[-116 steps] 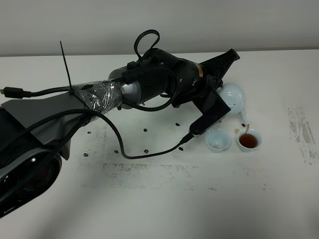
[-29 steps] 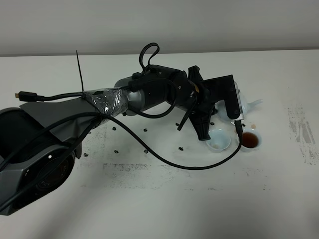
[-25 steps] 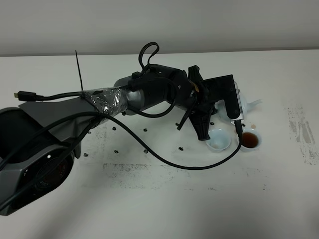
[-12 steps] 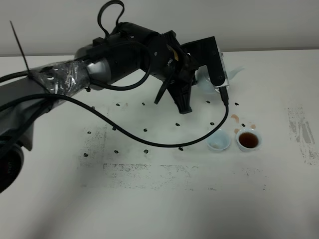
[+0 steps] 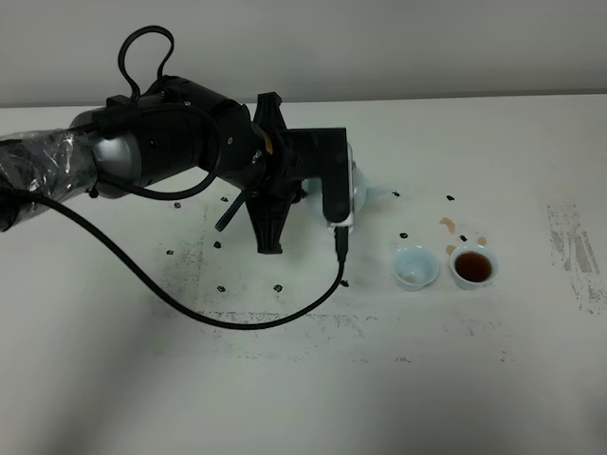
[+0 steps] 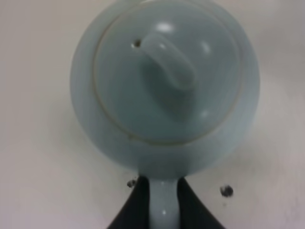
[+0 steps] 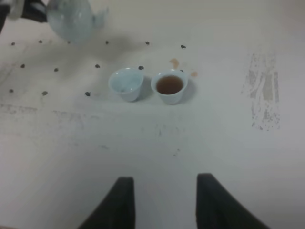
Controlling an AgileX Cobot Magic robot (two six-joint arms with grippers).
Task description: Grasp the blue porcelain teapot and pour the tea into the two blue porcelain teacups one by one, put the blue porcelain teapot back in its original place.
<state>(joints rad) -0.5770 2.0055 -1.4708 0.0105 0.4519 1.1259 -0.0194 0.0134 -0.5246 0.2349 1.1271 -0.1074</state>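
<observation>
The blue porcelain teapot (image 5: 368, 194) is upright, left of the cups and held well above the table. In the left wrist view, my left gripper (image 6: 163, 185) is shut on the loop handle of the teapot (image 6: 164, 81). In the high view the teapot is partly hidden by the left gripper's black wrist mount. The two blue porcelain teacups stand side by side: the left one (image 5: 415, 267) is nearly empty, and the right one (image 5: 473, 267) holds brown tea. My right gripper (image 7: 164, 183) is open and empty, well short of both cups (image 7: 126, 83) (image 7: 170, 87).
Small brown tea spots (image 5: 446, 225) lie on the white table just behind the cups. Black dots and grey scuff marks (image 5: 579, 256) mark the tabletop. A black cable (image 5: 237, 318) loops from the left arm over the table's middle.
The left arm has swung left and away from the cups, carrying the teapot, which is now upright instead of tilted over the right cup. The cups have not moved.
</observation>
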